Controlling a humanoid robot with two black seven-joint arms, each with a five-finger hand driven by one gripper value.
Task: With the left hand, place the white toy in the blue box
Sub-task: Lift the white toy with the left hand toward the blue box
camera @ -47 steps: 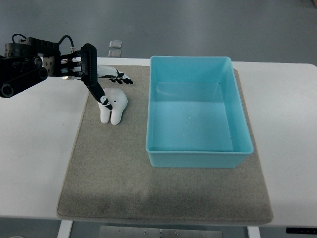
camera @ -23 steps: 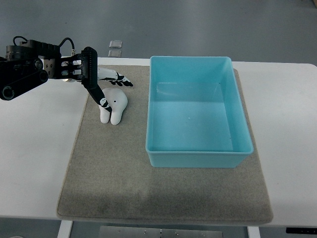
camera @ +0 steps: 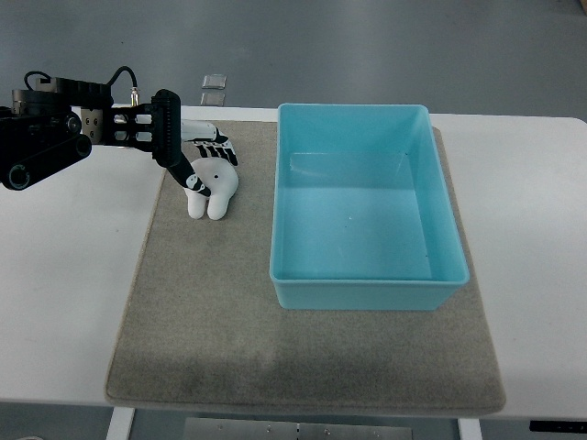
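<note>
Fingers [camera: 194,180] of the left hand [camera: 188,156] curled loosely, seemingly around the white toy [camera: 213,186] on the mat [camera: 229,302].

white toy [camera: 213,187]: 1 | blue box [camera: 367,286]: 1, holding 0 items | grey mat [camera: 211,312]: 1 | bench [camera: 64,293]: 1 | hand [camera: 188,156] in view: 1, the left | small clear items on floor [camera: 213,88]: 2

A white desk [camera: 541,238] fills most of the view, with a grey-beige felt mat [camera: 303,357] laid across its middle. Beyond the far edge lies a smooth grey floor [camera: 367,46] with two small pale squares [camera: 213,89] on it. The light is even.
</note>
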